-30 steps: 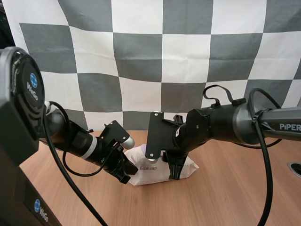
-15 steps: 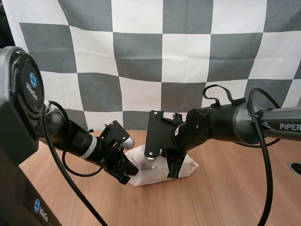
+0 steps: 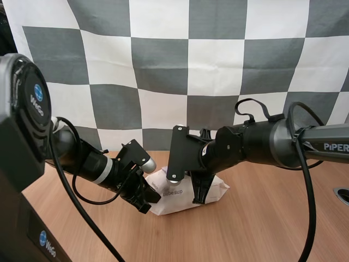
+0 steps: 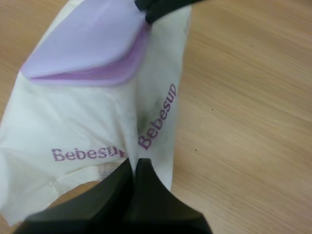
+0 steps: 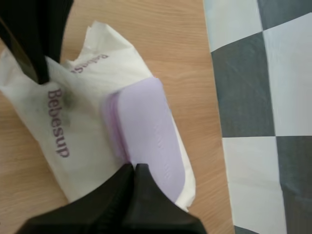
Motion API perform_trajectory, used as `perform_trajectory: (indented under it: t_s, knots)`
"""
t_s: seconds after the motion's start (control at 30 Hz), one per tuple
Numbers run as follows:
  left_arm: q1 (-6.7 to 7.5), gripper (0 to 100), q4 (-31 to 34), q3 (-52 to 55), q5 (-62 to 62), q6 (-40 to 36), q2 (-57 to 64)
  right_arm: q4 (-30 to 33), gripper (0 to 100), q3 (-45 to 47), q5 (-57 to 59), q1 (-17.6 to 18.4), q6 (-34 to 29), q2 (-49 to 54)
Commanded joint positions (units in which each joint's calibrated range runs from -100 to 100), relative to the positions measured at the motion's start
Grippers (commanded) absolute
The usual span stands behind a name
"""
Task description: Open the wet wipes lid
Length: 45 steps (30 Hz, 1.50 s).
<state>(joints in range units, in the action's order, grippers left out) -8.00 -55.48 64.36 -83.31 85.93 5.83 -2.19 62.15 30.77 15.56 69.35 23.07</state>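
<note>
We've got the pack of wipes (image 3: 165, 201) on the table (image 3: 262, 229), left gripper (image 4: 133, 165) fingers together pinning its printed end, right gripper (image 5: 134, 168) fingers together at the edge of the purple lid (image 5: 151, 126): prying step, we reckon, next needs an upward lever while we hold down.

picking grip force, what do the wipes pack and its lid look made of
The pack looks like soft white plastic film: it creases and crumples, and its printed face is matte. The lid seems to be rigid lilac plastic: smooth, flat, with a moulded rounded edge.
</note>
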Motion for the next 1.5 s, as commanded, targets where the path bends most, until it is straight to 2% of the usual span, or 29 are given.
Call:
perform_trajectory:
  t_s: [0.0,0.1,0.43,0.83,1.1,1.47]
  knots:
    - [-0.01,0,0.1,0.0,0.0,0.0,0.1,0.0,0,-0.1,-3.8,0.0,-0.1,-0.1]
    - [-0.01,0,0.3,0.0,0.0,0.0,0.1,0.0,0,-0.1,-5.2,0.0,-0.1,-0.1]
    - [-0.01,0,0.4,0.0,0.0,0.0,0.1,0.0,0,-0.1,-21.4,0.0,-0.1,-0.5]
    - [-0.01,0,1.6,0.0,-1.1,-0.5,0.1,0.0,0,-0.6,-42.3,-1.0,-0.1,-12.9]
    - [-0.01,0,1.6,0.0,-0.7,-0.5,0.1,-2.6,0,-6.5,-42.4,-4.0,-0.1,-19.2]
    - [-0.01,0,1.6,0.0,1.0,-0.5,0.1,-2.6,0,-8.3,-41.3,-4.0,-0.1,-21.1]
